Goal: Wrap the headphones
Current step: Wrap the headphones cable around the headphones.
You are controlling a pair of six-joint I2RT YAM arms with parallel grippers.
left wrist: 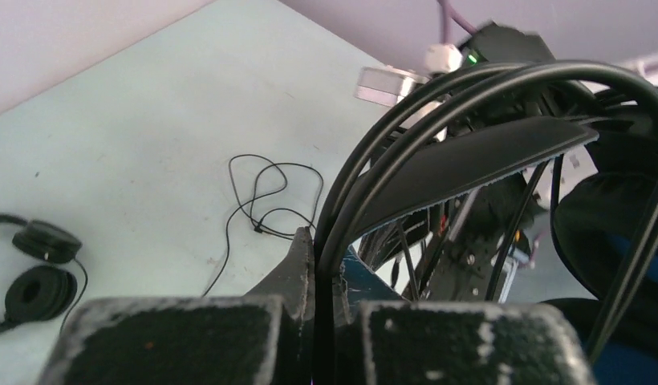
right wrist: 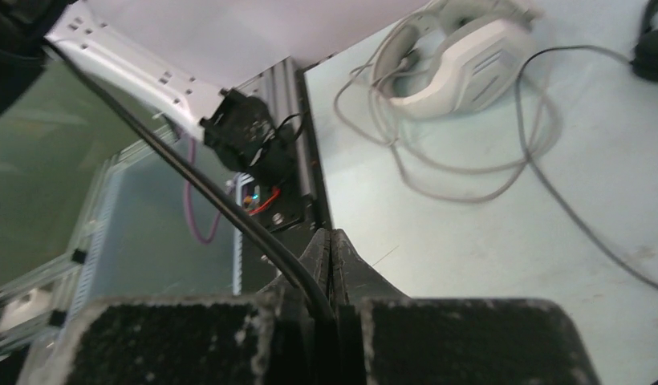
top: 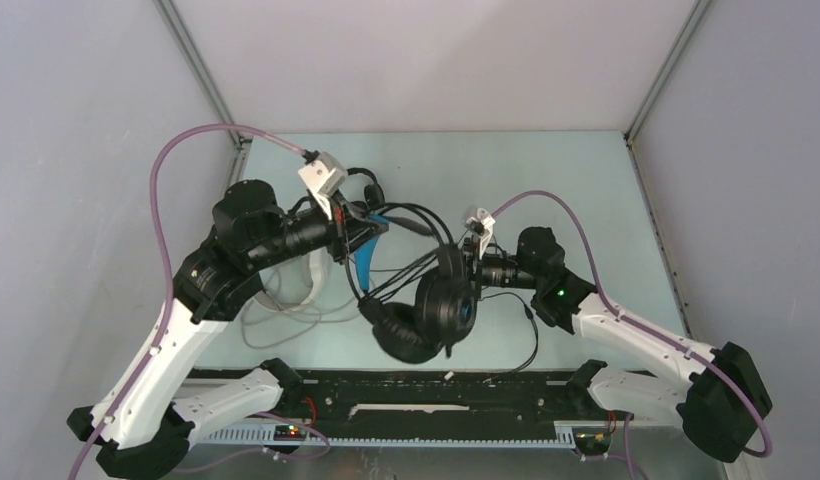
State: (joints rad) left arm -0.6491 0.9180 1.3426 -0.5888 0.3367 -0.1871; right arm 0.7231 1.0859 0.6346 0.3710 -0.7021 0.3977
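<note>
The left pincer is closed tight on two black strands of the blue-band headset; whether these are cord or the wire frame of the band cannot be told. The padded band arches just above and to the right of that pincer. The right pincer is likewise closed on the cord, which runs up and to its left. Between the two pincers the headset is held up off the counter, its cups hanging low. The cups are judged the heavy part, likely to swing. The band is stiff and gives a firm hold, while the cord is thin, limp and smooth, so it may slip or tangle. It should be taken close to the cup and kept taut while it is wound. Beyond and left of the left pincer lies the small black headset, with its thin lead loose nearer the pincer. Far beyond the right pincer rests the white headset among its grey coils, not yet wrapped.
</note>
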